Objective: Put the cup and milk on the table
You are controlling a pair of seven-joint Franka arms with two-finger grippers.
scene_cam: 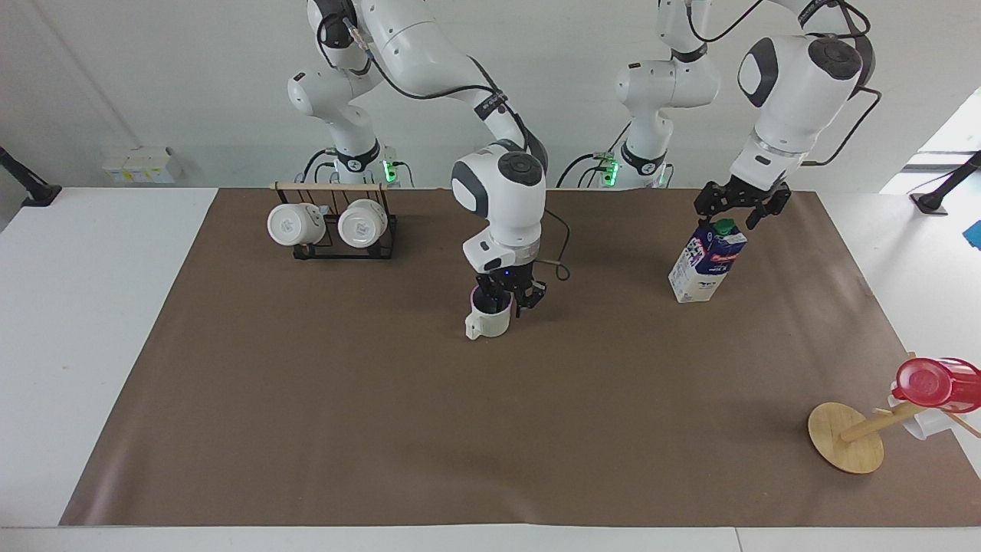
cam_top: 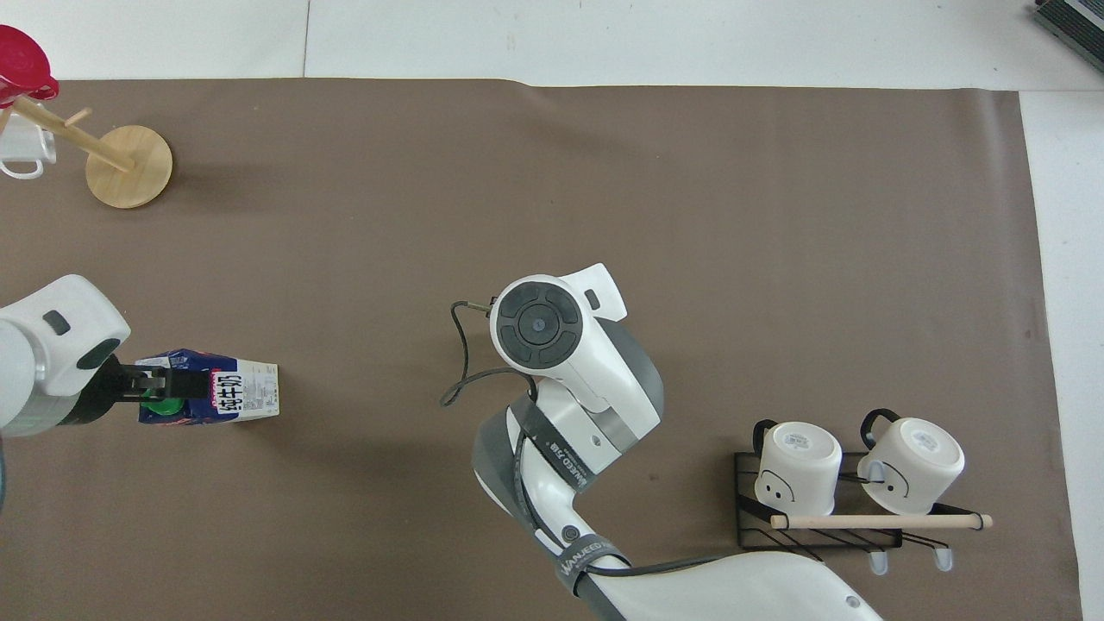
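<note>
Brown paper is covering most of the desk (scene_cam: pixel 46 345); I am seeing the cup (scene_cam: pixel 488 319) standing upright mid-sheet, the right pincer (scene_cam: pixel 507 295) sitting at its rim — one finger inside, whether it is clamping I cannot tell; the milk (scene_cam: pixel 707 262) is standing toward the left arm's end, the left pincer (scene_cam: pixel 734 212) hanging spread just over its green cap.

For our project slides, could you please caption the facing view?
Right gripper at the cup mid-table; left gripper open over the milk.
</note>
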